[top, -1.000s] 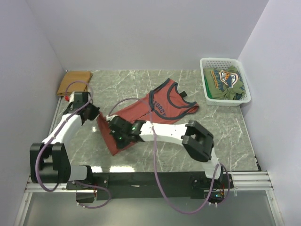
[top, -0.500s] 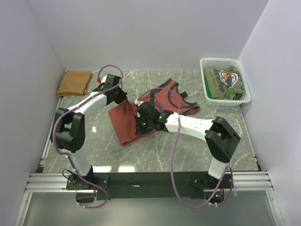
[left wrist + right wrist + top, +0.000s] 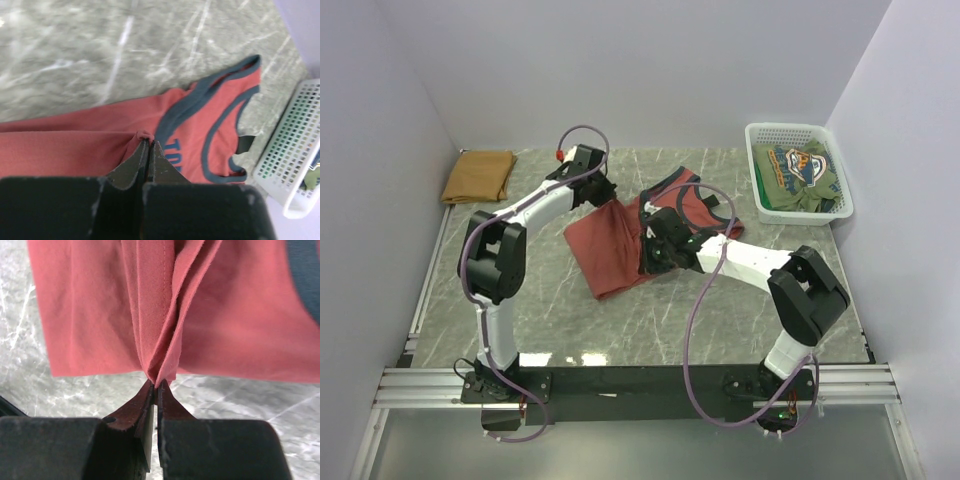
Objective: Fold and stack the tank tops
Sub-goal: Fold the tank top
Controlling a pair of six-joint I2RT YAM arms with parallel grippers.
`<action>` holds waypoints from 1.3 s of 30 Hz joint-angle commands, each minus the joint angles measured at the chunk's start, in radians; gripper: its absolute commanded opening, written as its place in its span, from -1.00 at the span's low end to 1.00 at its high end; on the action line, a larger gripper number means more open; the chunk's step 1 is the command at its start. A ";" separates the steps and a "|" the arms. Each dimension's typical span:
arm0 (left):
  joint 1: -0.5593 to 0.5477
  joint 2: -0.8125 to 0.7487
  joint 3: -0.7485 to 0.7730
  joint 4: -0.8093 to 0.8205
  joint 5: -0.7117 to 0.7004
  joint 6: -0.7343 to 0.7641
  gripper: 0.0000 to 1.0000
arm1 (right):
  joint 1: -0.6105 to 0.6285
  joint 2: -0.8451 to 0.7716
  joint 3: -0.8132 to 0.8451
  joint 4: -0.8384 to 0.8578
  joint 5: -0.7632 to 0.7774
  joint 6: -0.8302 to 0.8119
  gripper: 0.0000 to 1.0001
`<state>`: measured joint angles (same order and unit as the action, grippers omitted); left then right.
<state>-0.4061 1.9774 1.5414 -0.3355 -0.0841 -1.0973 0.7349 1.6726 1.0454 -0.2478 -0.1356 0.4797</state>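
Observation:
The rust-red tank top (image 3: 615, 245) with dark trim and printed lettering lies mid-table, its lower part doubled toward its chest. My left gripper (image 3: 603, 197) is shut on a pinch of its hem at the far side; this shows in the left wrist view (image 3: 148, 141). My right gripper (image 3: 648, 255) is shut on gathered folds of the hem at the near side, and the right wrist view shows it too (image 3: 156, 382). The red cloth (image 3: 200, 305) hangs from those jaws. The plain tan-brown tank top (image 3: 478, 176) lies folded at the far left corner.
A white mesh basket (image 3: 840, 205) at the far right holds a green printed garment (image 3: 798, 170); it also shows in the left wrist view (image 3: 287, 165). Walls close in the left, back and right. The marble tabletop (image 3: 620, 320) spans the front.
Both grippers have carried the red tank top's hem from the near left toward the far right, over its chest. The left arm swung from the left side to the back middle.

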 commanded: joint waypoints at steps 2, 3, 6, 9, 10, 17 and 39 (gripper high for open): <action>-0.013 0.063 0.111 0.023 -0.003 -0.006 -0.99 | -0.046 -0.050 -0.025 0.035 -0.035 -0.018 -0.98; -0.013 0.073 0.117 0.027 0.018 -0.001 -0.95 | -0.052 -0.048 -0.030 0.032 -0.032 -0.021 -0.89; -0.013 0.110 0.137 0.036 0.041 0.016 -0.35 | -0.075 -0.060 -0.041 0.006 0.022 -0.013 -0.41; -0.013 0.097 0.122 0.043 0.023 0.050 0.20 | -0.089 -0.120 -0.064 -0.016 0.086 -0.007 0.19; -0.011 0.065 0.105 0.065 0.018 0.056 0.27 | -0.092 -0.135 -0.064 -0.028 0.111 -0.001 0.25; 0.027 -0.093 -0.099 0.090 -0.014 0.068 0.29 | -0.077 -0.240 -0.027 -0.099 0.217 0.020 0.25; 0.179 -0.195 -0.467 0.230 0.092 0.100 -0.53 | 0.339 0.302 0.320 -0.170 0.374 0.051 -0.36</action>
<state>-0.2386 1.7821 1.0935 -0.1532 -0.0227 -1.0283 1.0790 1.9579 1.3911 -0.4118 0.2218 0.5091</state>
